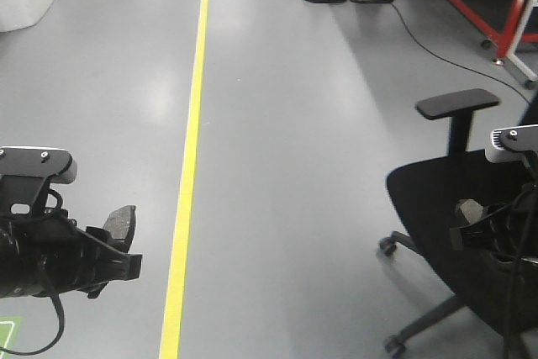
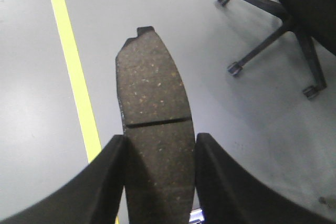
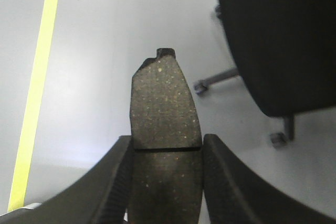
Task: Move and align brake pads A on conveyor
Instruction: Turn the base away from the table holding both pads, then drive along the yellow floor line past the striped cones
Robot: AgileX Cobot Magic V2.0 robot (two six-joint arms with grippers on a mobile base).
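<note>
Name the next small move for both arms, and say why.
Probably steer the base toward the conveyor, jaws shut: the left gripper clamps one brake pad, the right gripper a second brake pad, and the views show floor and an office chair but no belt.

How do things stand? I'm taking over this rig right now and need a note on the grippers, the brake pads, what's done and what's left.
Left gripper: shut on a brake pad, grooved friction face toward the wrist camera.
Right gripper: shut on a second brake pad, held the same way.
Position: both pads are in the air over the grey floor, with the yellow line near the left arm and the office chair by the right.
Done: two pads are gripped.
Left: the conveyor and any other pads are not in view. Carry these two to the belt, set them down and align them.
</note>
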